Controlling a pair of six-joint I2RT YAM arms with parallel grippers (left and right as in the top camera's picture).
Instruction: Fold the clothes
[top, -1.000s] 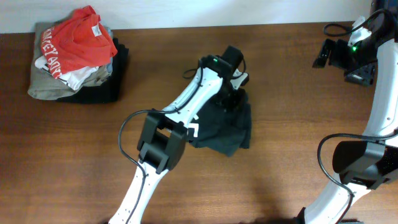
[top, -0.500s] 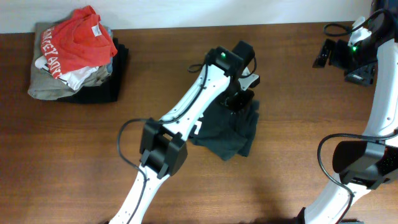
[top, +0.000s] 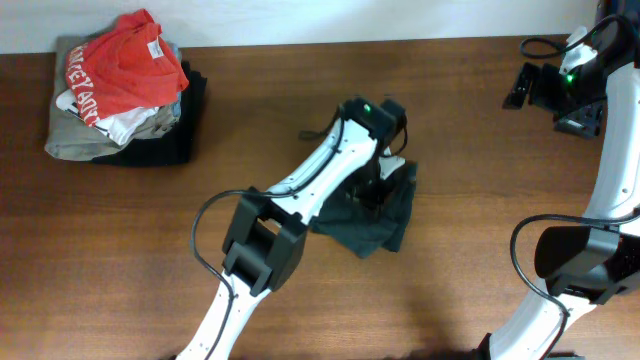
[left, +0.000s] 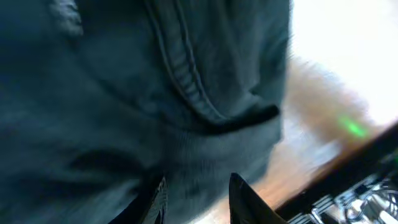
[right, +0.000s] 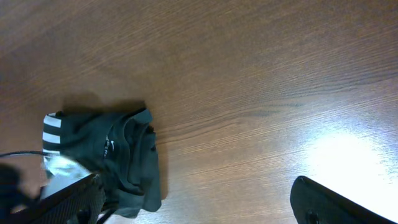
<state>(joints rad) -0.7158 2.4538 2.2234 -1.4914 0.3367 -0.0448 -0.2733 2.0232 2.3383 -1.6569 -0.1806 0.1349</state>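
The clothes are one dark grey-green T-shirt (top: 388, 228) lying bunched and partly folded at the table's middle. It fills the left wrist view (left: 124, 93), where a stitched hem fold shows. In the right wrist view the T-shirt (right: 121, 155) shows white stripes at its left edge. My left gripper (top: 384, 182) points down onto the shirt's back half. Its fingertips (left: 199, 200) stand a little apart over the cloth, and nothing looks pinched between them. My right gripper (right: 200, 205) hangs wide open and empty, high over bare wood at the back right (top: 562, 95).
A pile of other garments (top: 120, 120) sits at the back left, with a red shirt (top: 125, 65) on top. The white left arm (top: 300, 195) crosses the table from the front. My raised right gripper and its cable are at the back right.
The left gripper carried the shirt's back edge toward the front, rising a little, and its fingers have parted slightly. The right arm has not moved.
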